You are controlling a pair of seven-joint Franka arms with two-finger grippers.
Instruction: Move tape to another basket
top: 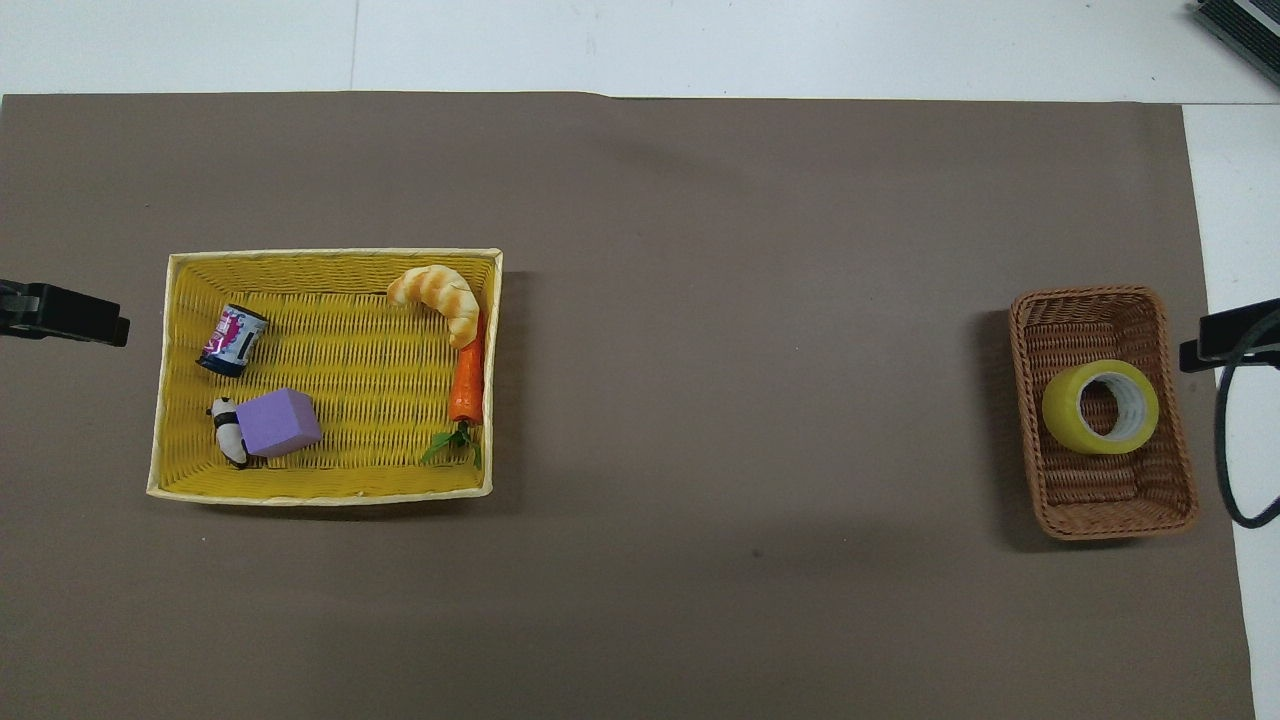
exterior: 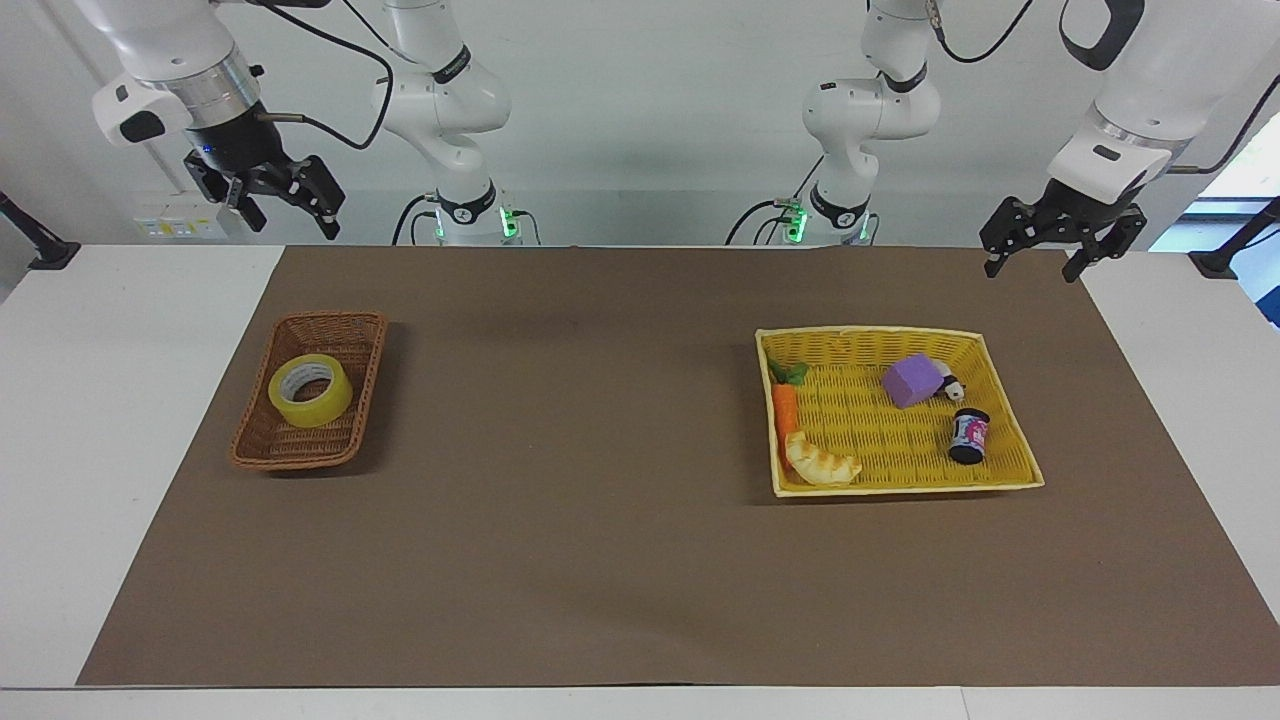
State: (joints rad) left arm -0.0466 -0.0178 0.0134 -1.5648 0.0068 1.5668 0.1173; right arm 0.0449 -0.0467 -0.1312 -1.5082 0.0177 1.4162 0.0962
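The yellow tape (exterior: 300, 408) lies flat in the narrow brown wicker basket (exterior: 345, 322) at the right arm's end of the table. In the overhead view the tape (top: 1060, 412) sits in the middle of the basket (top: 1090, 482). My right gripper (exterior: 288, 212) is open and empty, raised high over the table's edge near its base, well clear of the basket; its tip shows in the overhead view (top: 1228, 340). My left gripper (exterior: 1030, 268) is open and empty, waiting in the air over the mat's corner beside the yellow tray; it also shows in the overhead view (top: 62, 315).
A wide yellow woven tray (exterior: 900, 488) toward the left arm's end holds a carrot (exterior: 785, 408), a croissant (exterior: 822, 462), a purple block (exterior: 910, 380), a small panda figure (exterior: 950, 386) and a small can (exterior: 968, 436). A brown mat (exterior: 580, 480) covers the table.
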